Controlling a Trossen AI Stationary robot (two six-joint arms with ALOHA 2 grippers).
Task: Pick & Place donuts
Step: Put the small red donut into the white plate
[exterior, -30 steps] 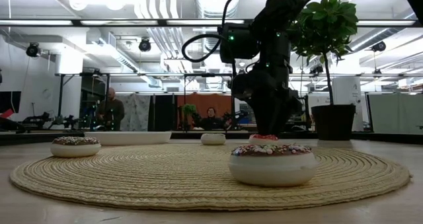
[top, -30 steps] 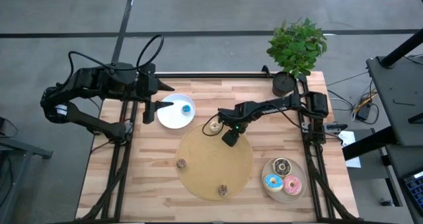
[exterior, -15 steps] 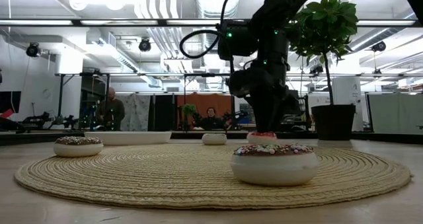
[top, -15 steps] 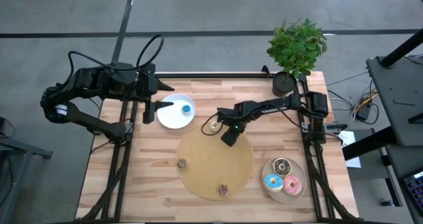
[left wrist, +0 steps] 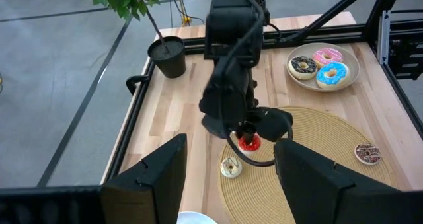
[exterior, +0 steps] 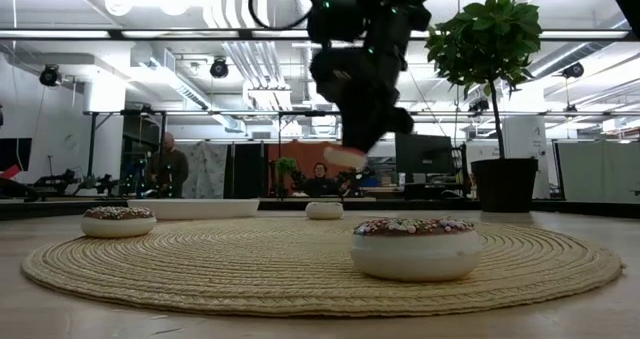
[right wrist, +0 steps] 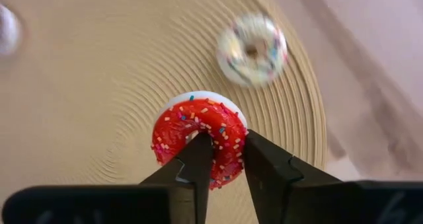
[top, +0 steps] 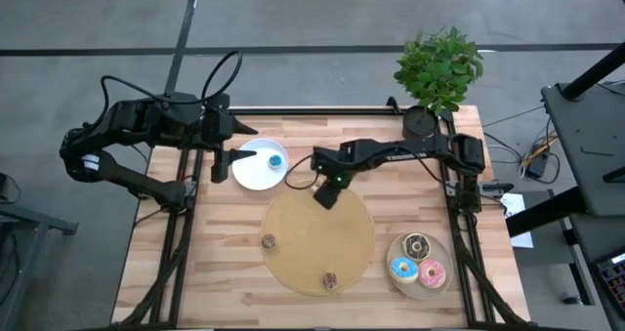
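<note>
Red donut (right wrist: 198, 141) pinched in the right gripper (right wrist: 221, 159), held above the woven mat (top: 322, 263).

In the high view's centre, the right gripper's jaws are nearly closed on the sprinkled ring's edge, clear of the mat in the low view. A pale donut (right wrist: 252, 49) lies on the mat below. The left gripper (top: 244, 155), jaws spread and holding nothing, waits at the white plate (top: 256, 172) upper left, beside a blue donut (top: 276, 160).

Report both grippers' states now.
Left gripper: open, empty, over the white plate.
Right gripper: shut on the red donut, lifted above the mat.
</note>
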